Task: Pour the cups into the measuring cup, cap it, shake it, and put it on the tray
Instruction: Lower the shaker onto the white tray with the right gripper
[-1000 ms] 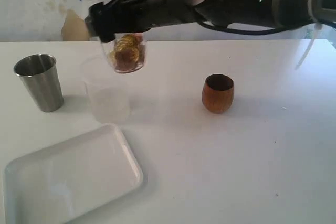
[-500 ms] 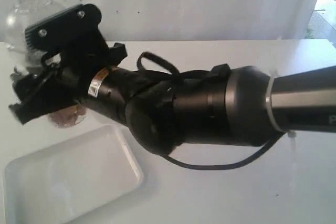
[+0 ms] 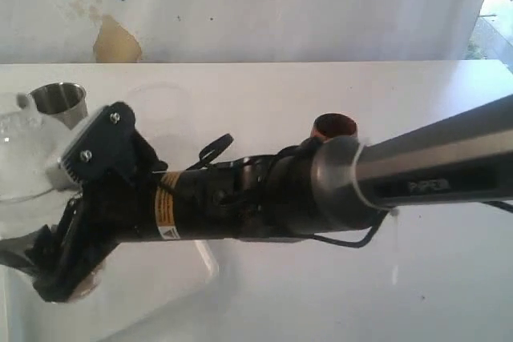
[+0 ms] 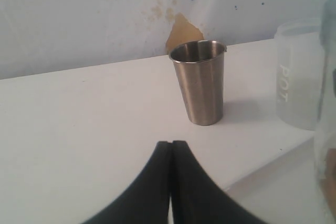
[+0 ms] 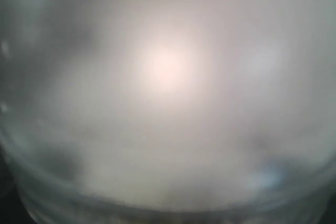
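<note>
- From where I stand, the right arm [image 3: 264, 202] lies across the middle of the counter [image 3: 449, 278] and hides most of what is on it.
- Much of the near part of the white tray [image 3: 200, 266] shows below the arm.
- Of the brown wooden cup [image 3: 334, 126] I see just the rim above the arm, and the steel tumbler [image 3: 58, 98] is cut off below its mouth.
- The right wrist view is a pale, out-of-focus blur, as if a clear wall sat right against the lens. No fingers show there.
- The right end effector [image 3: 56, 282] hangs low at the near left, over the tray's left end. I cannot tell whether its jaws are apart or clamped on anything.
- A clear, smeared shape just above and left of it looks like the measuring cup [image 3: 18, 150]. It is off the counter, close against the end effector and in front of the tumbler.
- It is see-through and glassy. No printed scale can be seen on it.
- The left end effector [image 4: 171, 148] has its two black fingers pressed together on nothing, well above the counter.
- It points at the tumbler, which stands upright, well apart from the fingertips.
- A frosted cup [image 4: 296, 82] with pale lettering stands just beside the tumbler.
</note>
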